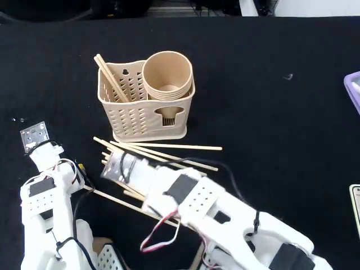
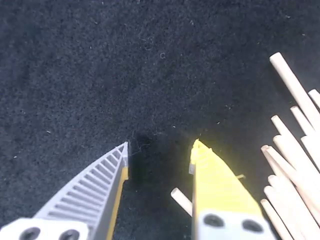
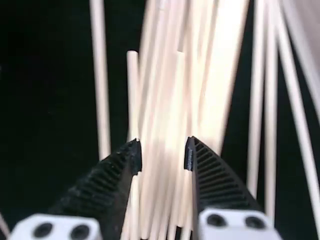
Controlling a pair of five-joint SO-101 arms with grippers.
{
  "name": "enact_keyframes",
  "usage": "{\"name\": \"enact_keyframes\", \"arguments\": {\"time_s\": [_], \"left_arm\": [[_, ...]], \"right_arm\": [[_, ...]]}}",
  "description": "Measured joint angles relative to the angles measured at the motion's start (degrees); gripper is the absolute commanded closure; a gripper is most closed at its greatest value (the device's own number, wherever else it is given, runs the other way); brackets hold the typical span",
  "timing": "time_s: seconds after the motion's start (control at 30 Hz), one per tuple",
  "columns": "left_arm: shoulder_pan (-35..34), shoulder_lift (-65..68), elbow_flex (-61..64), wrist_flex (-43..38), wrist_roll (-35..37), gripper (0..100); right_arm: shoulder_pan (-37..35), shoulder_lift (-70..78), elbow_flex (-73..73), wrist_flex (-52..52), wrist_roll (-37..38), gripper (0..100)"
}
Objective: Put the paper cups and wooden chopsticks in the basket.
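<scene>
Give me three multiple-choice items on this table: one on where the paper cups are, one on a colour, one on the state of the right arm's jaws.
1. Where is the stack of paper cups?
A. In the basket.
B. Lying on the cloth beside it.
C. Held by an arm.

2. What colour is the table surface?
A. White.
B. Black.
C. Green.

3. How do the right arm's jaws stand?
A. Shut on a cup.
B. Shut on one chopstick.
C. Open over the loose chopsticks.

Key:
1 A, the cups sit nested in one basket compartment.
2 B, the bare surface around the basket is black.
3 C, the right wrist view shows a gap between the tips, with chopsticks beneath.
</scene>
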Motion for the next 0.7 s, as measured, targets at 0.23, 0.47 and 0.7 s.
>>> {"name": "enact_keyframes", "arguments": {"time_s": [0.23, 0.47, 0.7], "left_arm": [[0.0, 0.0, 0.0, 0.0, 0.0, 79], [0.0, 0.0, 0.0, 0.0, 0.0, 79], [-0.3, 0.0, 0.0, 0.0, -0.1, 79]], "right_arm": [[-3.6, 0.0, 0.4, -1.3, 0.1, 84.6], [-4.6, 0.0, 0.4, -2.2, -1.0, 84.1], [-8.8, 0.0, 2.0, -1.5, -4.6, 78.3]]}}
